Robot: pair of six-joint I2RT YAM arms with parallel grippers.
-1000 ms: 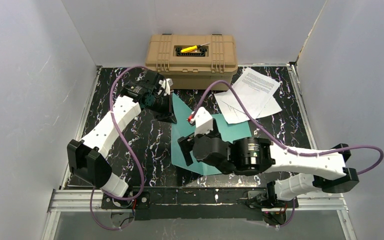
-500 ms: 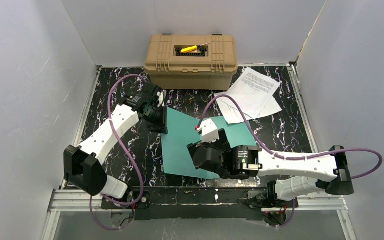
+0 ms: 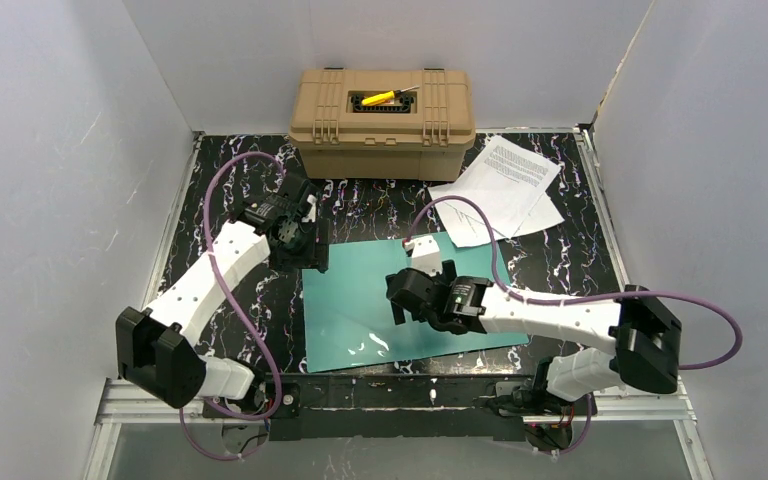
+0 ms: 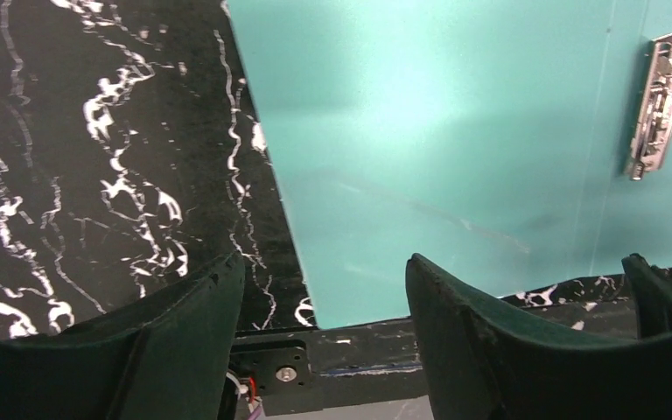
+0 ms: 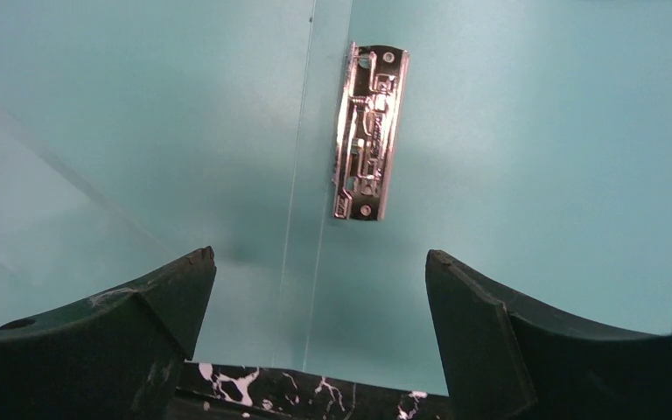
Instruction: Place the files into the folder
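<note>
Teal folder (image 3: 360,300) lies open and flat on the worktop. Left end effector (image 4: 324,280) and right end effector (image 5: 315,271) hover over it, both wide and empty. The files (image 3: 500,185) lie at its far right corner. Best pinch one sheet edge, likely with the right.

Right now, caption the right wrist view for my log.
Right gripper, fingers open, over the opened teal folder, its metal clip ahead between them.

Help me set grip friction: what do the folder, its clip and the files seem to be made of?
Folder: likely smooth, glossy teal plastic; white glare patches near its front edge.
Clip: bright chrome-like metal, mirror reflections and rivets showing.
Files: thin matte white paper with black print, no shine.
</note>
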